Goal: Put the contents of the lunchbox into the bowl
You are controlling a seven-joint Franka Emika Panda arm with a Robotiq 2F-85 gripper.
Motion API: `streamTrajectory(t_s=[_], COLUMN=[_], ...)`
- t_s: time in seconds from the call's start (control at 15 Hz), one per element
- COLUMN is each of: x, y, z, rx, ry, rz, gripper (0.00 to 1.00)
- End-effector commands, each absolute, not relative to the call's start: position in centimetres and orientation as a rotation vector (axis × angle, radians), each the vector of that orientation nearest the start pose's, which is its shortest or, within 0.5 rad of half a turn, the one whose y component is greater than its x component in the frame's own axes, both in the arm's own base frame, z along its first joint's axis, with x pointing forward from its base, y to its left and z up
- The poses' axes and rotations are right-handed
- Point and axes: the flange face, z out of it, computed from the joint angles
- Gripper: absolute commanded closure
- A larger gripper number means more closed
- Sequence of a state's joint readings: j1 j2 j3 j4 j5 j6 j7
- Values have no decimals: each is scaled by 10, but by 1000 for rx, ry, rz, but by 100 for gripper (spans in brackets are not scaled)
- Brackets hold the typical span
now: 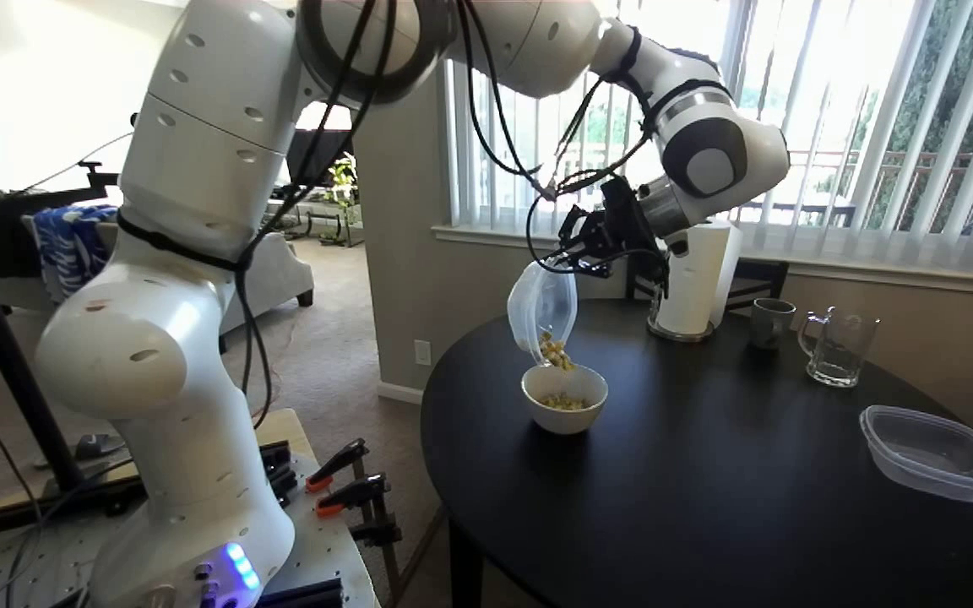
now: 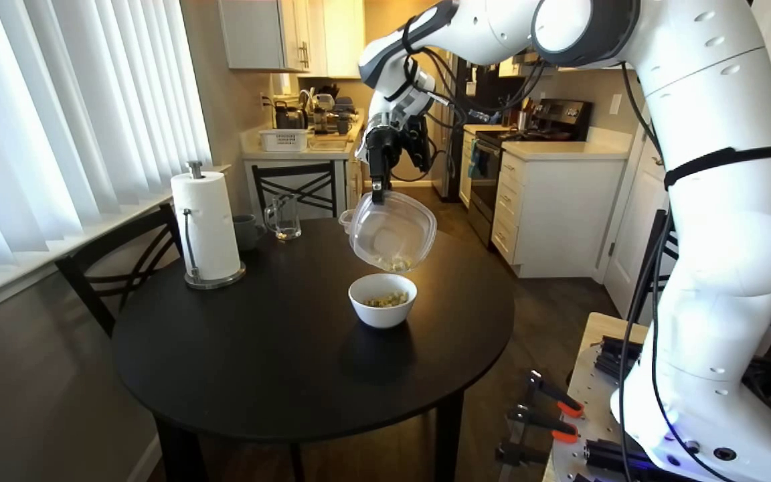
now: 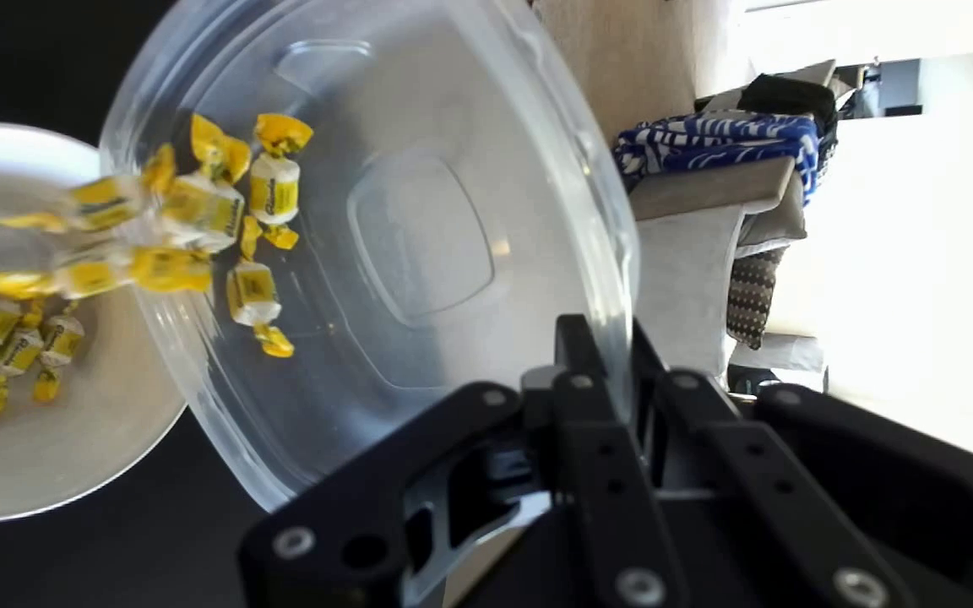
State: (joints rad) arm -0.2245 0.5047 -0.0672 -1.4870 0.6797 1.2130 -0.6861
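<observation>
Tilted, the clear lunchbox [image 3: 423,241] spills yellow-wrapped candies [image 3: 274,187] into the white bowl [image 2: 381,316].

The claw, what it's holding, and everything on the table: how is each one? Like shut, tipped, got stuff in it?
White bowl: upright, partly filled.
Plastic lunchbox: tipped toward the bowl.
Wrapped candies: some in the bowl, some spilling, some inside the lunchbox.
Claw: shut on the lunchbox's rim.
Second plastic container: upright, lidless.
Glass mug: upright.
Gray mug: upright, contents hidden.
Paper towel roll: upright.
</observation>
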Motion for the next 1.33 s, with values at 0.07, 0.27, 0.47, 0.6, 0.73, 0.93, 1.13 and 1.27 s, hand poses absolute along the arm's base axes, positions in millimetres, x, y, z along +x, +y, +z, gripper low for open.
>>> streamTrajectory(t_s=[0.07,0.27,0.47,0.6,0.73,0.93,1.13,1.27], x=[619,624,625,626,627,628,628,628], y=[-91,-88,-78,-69,-62,-54,-51,-49], z=[377,375,372,369,366,362,358,356], rx=[-2083,-2054,-2001,-1966,-1935,-1908,-1890,-1887], ry=[-473,-506,-577,-607,-624,-640,-647,-645], rz=[439,451,491,519,542,564,577,579], gripper=[94,94,94,94,94,94,94,94])
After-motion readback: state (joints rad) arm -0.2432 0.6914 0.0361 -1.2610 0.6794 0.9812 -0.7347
